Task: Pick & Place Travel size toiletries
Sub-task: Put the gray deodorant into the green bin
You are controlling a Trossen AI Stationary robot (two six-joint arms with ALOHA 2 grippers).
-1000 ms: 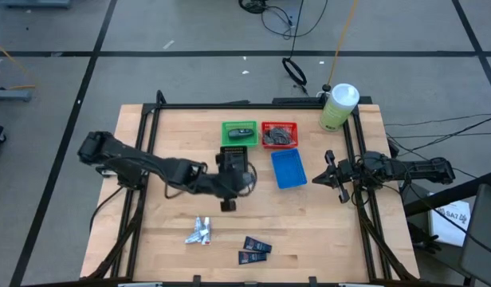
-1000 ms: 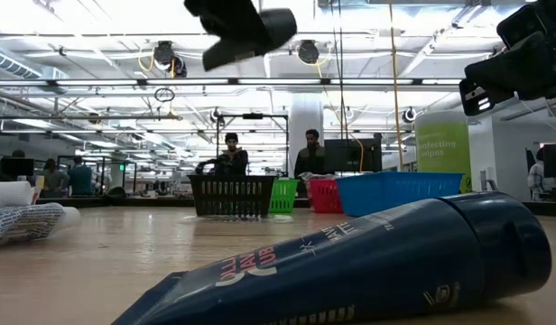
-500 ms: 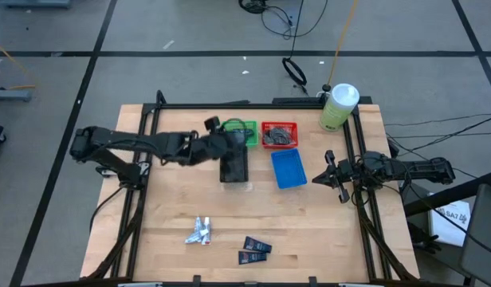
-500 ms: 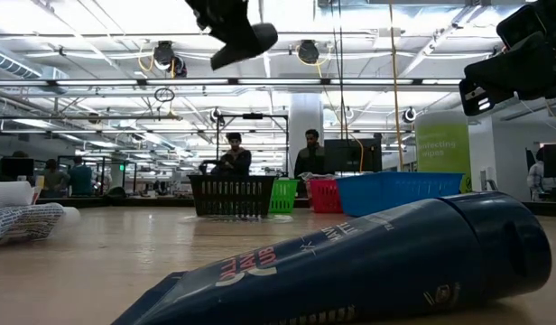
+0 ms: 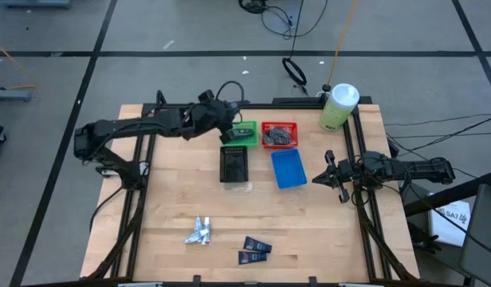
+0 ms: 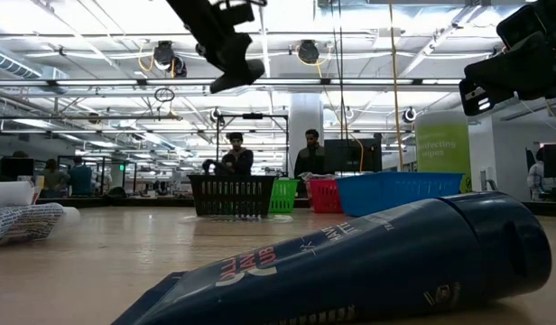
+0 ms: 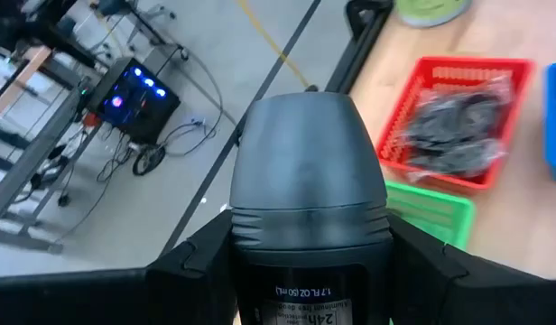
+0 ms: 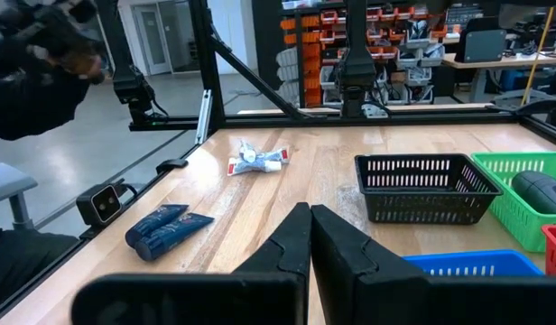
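My left gripper (image 5: 228, 121) hangs above the table's far edge, just left of the green bin (image 5: 239, 133), and is shut on a small dark oval toiletry with a grey domed cap (image 7: 301, 176). In the low view it shows high up (image 6: 231, 68). One dark oval piece (image 8: 540, 190) lies in the green bin. The red bin (image 5: 279, 135) holds grey pieces. Silver-white mini tubes (image 5: 199, 232) and dark navy packets (image 5: 254, 250) lie flat near the table's front edge. My right gripper (image 5: 338, 177) waits shut at the right edge, holding nothing. My left gripper pinches the toiletry's dark body (image 7: 301, 293) just below the grey cap, one finger (image 7: 201, 257) on each side. The fingers slant downward toward the far right. The cap end sticks out past the fingertips, and the piece is lifted clear of the table.
A black mesh bin (image 5: 233, 165) stands mid-table, a blue bin (image 5: 288, 169) to its right. A large pale-green bottle (image 5: 338, 107) stands at the far right corner. Bare wood lies between the bins and the front items. People stand in the room beyond.
My left gripper has swung from over the black bin's near side toward the table's far edge and risen a little, turning as it went. The toiletry stays in its fingers. The black bin now shows uncovered.
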